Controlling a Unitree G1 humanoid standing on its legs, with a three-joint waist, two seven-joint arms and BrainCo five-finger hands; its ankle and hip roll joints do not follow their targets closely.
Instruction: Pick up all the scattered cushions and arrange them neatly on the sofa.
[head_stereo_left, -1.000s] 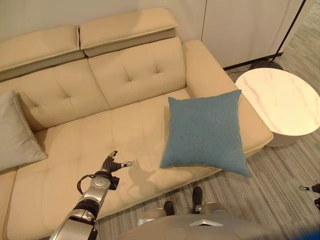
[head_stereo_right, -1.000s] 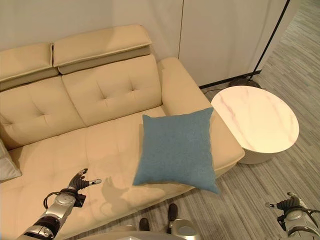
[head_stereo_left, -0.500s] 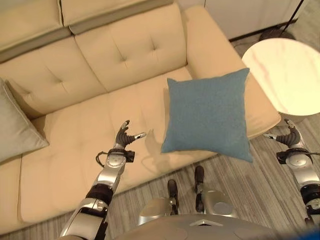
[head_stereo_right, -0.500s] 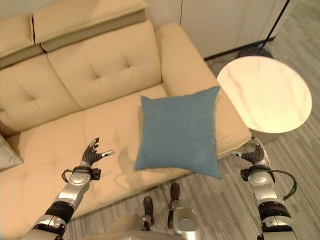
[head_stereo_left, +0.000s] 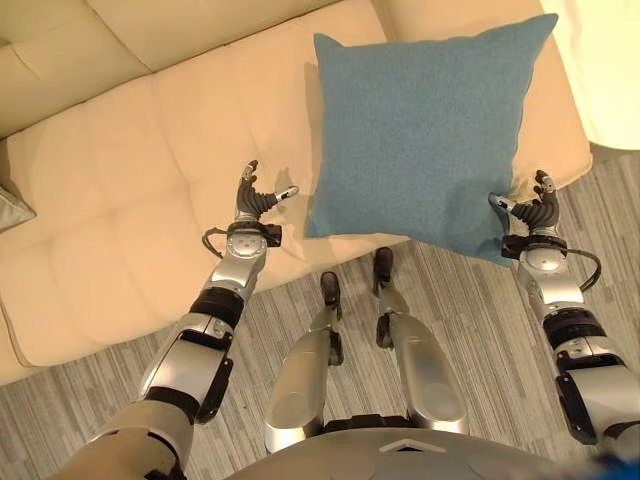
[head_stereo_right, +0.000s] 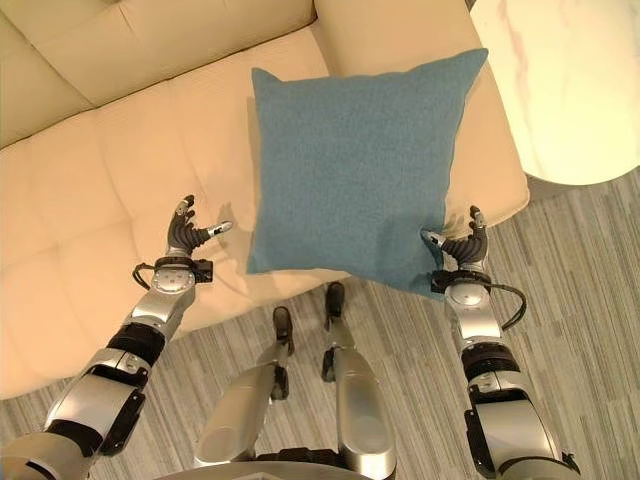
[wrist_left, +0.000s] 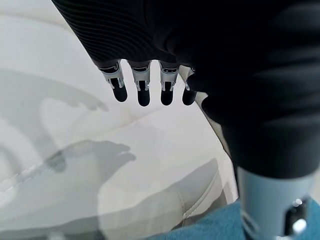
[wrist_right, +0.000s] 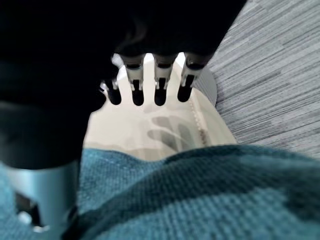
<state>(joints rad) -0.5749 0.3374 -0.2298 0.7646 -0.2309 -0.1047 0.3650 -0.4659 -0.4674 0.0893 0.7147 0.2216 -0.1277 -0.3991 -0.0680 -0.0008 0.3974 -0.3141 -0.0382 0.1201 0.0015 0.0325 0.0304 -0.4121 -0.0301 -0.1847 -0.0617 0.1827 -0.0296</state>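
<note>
A blue square cushion lies on the right end of the cream sofa, its lower right corner hanging past the seat's front edge. My left hand is open over the seat, a little to the left of the cushion's lower left corner and apart from it. My right hand is open at the cushion's lower right corner. In the right wrist view the blue fabric lies right below the straight fingers. A corner of a grey cushion shows at the sofa's far left.
A round white marble-top table stands just right of the sofa arm. Grey striped carpet runs along the sofa's front edge. The seat to the left of the blue cushion is bare.
The camera has tipped down and closer to the seat. Both hands have come up to the blue cushion's lower corners, the right one from the floor side right up to its corner.
</note>
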